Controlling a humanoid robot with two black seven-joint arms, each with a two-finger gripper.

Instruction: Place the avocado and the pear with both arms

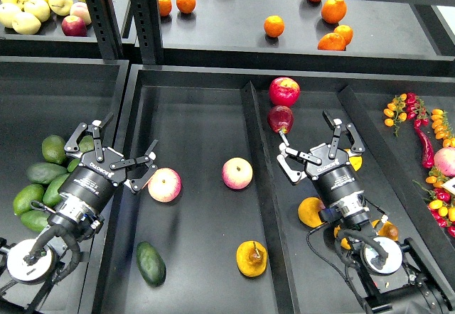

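Observation:
The dark green avocado [151,263] lies at the front of the middle bin [199,115]. To its right in the same bin sits the golden pear [252,258], showing a brown blotch. My left gripper [128,138] hovers open over the wall between the left and middle bins, well behind the avocado, with a red-yellow apple [164,185] just beside its right finger. My right gripper [307,133] is open over the right bin, behind and to the right of the pear. Nothing is between either pair of fingers.
A second apple [237,173] lies mid-bin. Two red apples [284,91] [280,119] sit just beyond my right gripper, and yellow-orange fruit [311,212] lies under that arm. Several avocados [43,179] fill the left bin. Oranges [274,25] are on the back shelf, chillies [425,147] far right.

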